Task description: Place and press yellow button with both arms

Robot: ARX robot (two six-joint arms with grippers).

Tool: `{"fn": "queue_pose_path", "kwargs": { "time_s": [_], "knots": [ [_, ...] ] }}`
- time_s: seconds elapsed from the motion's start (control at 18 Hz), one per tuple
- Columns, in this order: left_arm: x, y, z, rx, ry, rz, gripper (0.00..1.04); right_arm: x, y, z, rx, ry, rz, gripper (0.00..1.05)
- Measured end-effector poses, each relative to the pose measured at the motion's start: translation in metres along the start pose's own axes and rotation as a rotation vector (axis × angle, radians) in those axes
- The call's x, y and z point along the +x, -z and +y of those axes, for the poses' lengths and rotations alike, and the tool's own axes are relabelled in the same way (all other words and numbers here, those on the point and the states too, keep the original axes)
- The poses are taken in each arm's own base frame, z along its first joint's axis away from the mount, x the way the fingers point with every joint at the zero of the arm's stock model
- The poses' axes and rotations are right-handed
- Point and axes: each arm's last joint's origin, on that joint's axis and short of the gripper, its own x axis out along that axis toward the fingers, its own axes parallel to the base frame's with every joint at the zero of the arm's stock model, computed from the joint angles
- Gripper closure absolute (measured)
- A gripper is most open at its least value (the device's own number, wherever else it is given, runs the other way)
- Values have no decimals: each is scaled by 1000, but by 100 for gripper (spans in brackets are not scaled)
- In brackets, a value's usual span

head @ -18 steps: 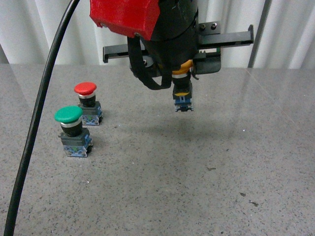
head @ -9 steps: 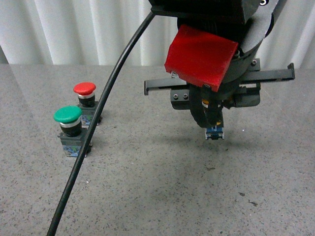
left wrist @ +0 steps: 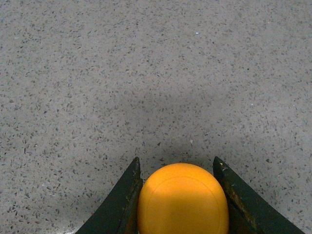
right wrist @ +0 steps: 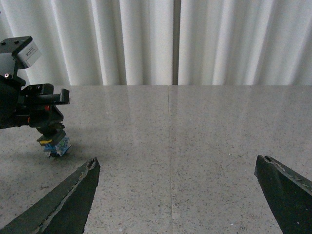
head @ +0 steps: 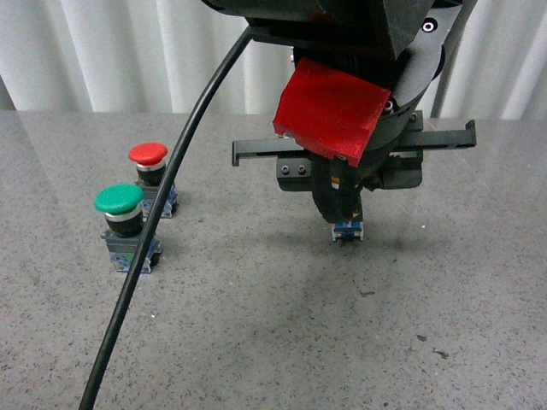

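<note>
Left gripper (head: 346, 220): jaws clamp yellow button (left wrist: 183, 197), low over surface (head: 256, 333), midway between near and far edges
Right gripper (right wrist: 175, 165): jaws spread wide apart

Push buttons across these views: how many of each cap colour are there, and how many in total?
green-capped button: 1
red-capped button: 1
yellow button: 1, clamped in the left gripper
Total: 3
</note>
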Motion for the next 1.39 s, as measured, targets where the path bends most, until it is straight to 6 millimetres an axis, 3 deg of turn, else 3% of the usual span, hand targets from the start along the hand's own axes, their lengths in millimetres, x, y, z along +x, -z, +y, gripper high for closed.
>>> {"fn": "queue_pose_path", "kwargs": {
  "time_s": [0.56, 0.89, 0.94, 1.11, 1.22, 1.39],
  "knots": [
    [10, 1, 10, -40, -18, 22, 68, 0, 0, 0, 0, 0, 0, 7],
    [7, 0, 2, -56, 35, 0, 10, 0, 0, 0, 0, 0, 0, 7],
    [3, -2, 1, -50, 44, -11, 5, 0, 0, 0, 0, 0, 0, 7],
    [-25, -18, 2, -47, 88, -112, 7, 0, 0, 0, 0, 0, 0, 7],
    [-65, -38, 10, -33, 123, -266, 7, 0, 0, 0, 0, 0, 0, 7],
    [-119, -55, 44, 23, 61, -519, 7, 0, 0, 0, 0, 0, 0, 7]
  ]
}}
